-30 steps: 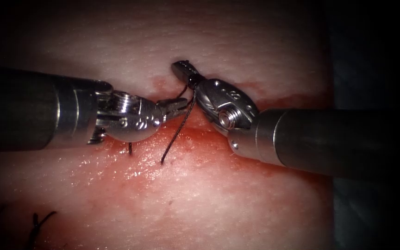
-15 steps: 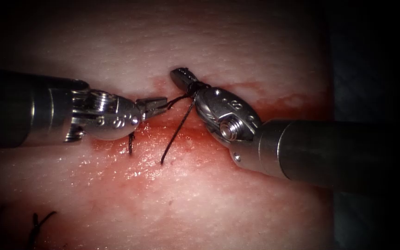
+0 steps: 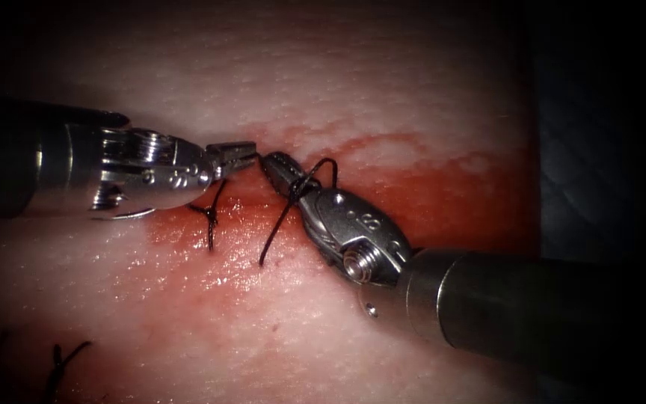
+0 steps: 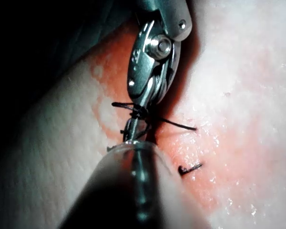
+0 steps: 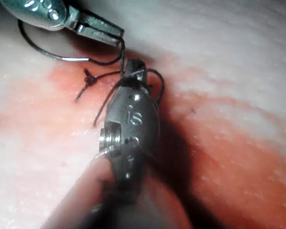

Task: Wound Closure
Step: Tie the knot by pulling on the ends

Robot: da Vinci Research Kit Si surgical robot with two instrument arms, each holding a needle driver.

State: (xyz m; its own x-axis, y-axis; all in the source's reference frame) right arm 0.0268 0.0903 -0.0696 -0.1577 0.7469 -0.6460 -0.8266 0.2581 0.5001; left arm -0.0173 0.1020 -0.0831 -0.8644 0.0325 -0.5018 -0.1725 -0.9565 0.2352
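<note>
In the endoscope view my left tool comes in from the left, its jaws shut on the thread just above a small knot on the red-stained tissue. My right tool reaches in from the lower right with its jaws shut, tip almost touching the left jaws. Thread is wound round the right jaws, with a small loop standing beside them and a free tail hanging down onto the tissue. The right wrist view shows the wound thread and the left tool. The left wrist view has the right tool.
Red fluid covers the tissue along the cut behind and to the right of the tools. Cut thread ends of another stitch lie at the lower left. The tissue's right edge drops into darkness.
The left tool has drawn back to the left and slightly up with the thread. The right tool has swung down and left, keeping the thread wound round its jaws; the knot now shows.
</note>
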